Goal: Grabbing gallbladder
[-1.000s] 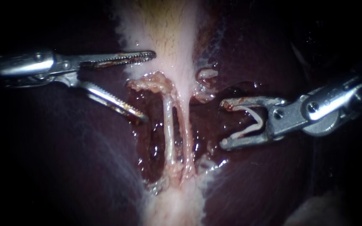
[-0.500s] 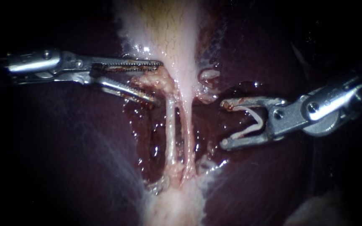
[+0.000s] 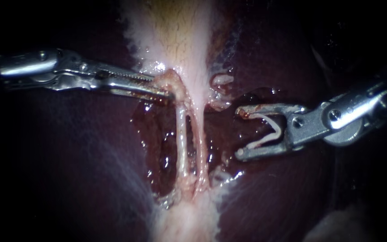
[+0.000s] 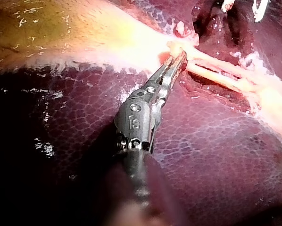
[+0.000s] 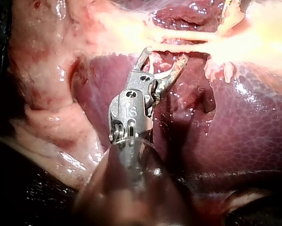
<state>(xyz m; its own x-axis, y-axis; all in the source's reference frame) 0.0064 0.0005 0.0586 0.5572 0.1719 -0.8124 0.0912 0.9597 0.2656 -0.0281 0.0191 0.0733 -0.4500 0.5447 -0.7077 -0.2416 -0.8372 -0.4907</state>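
Note:
The pale gallbladder (image 3: 175, 40) runs down the middle of the endoscope view and narrows into two thin tubes (image 3: 181, 139) over a raw bed in the dark liver (image 3: 68, 170). My left instrument (image 3: 164, 92) comes in from the left, its toothed jaws shut on the lumpy tissue at the gallbladder's narrow end. In the left wrist view the same instrument (image 4: 178, 59) pinches that tissue where the gallbladder (image 4: 84, 33) tapers. My right instrument (image 3: 238, 132) waits right of the tubes, apart from them, its jaws spread around a white V-shaped clip (image 3: 272, 130). It (image 5: 164, 55) stops short of the tubes in the right wrist view.
Liver (image 4: 216, 155) borders the dissected bed on the left and right. A small pale tag of tissue (image 3: 221, 79) sits right of the gallbladder's narrow end. Pale fatty tissue (image 5: 46, 117) lies beside my right instrument's shaft. The right instrument's jaw tips (image 4: 242, 5) show beyond the tubes in the left wrist view.
My left instrument's jaws, wide open a second ago, moved right onto the gallbladder's narrow end and closed on it. The tissue there is pushed slightly right. The right instrument has not moved.

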